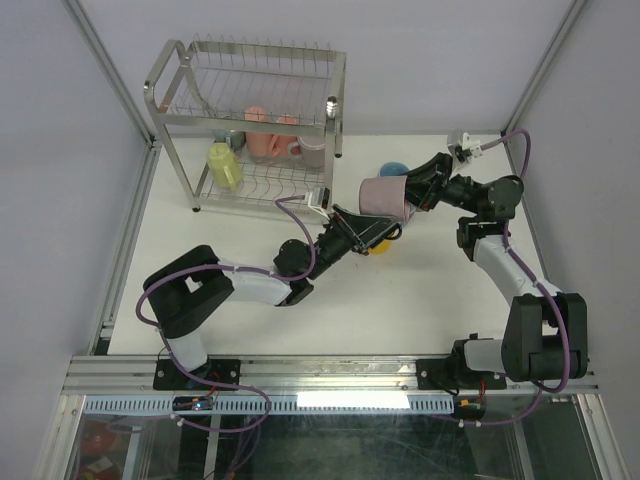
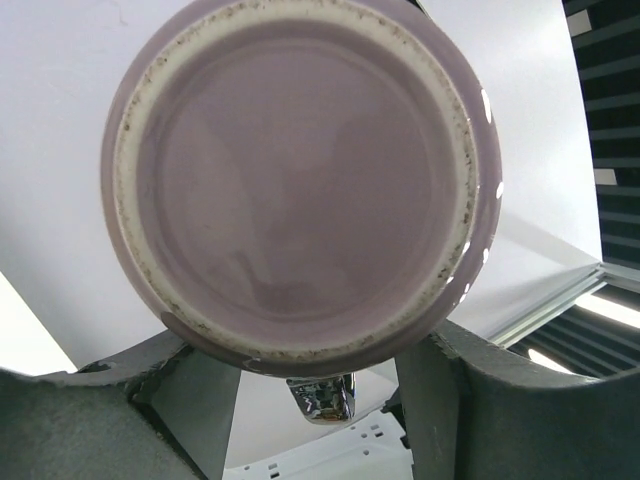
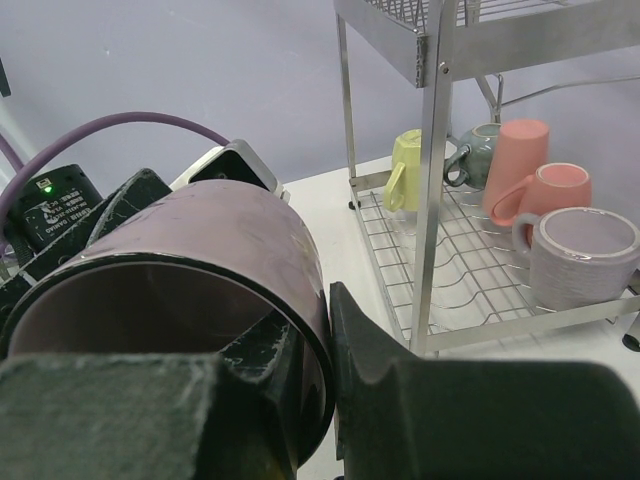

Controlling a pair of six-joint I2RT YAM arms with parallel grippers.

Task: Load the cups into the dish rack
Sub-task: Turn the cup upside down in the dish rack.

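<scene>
Over the table [image 1: 450, 300], your right gripper [image 1: 405, 198] pinches the mug [image 1: 382, 195] by its rim. The left gripper [image 1: 375, 228] flanks its base, hold unclear; finish the handover.

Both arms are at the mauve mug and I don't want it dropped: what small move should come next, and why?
Probably close the left pincer on the mauve mug before anything releases. The right pincer grips its rim, one finger inside, holding it sideways in the air. The left fingers flank its base end, but firm contact is unclear.
</scene>
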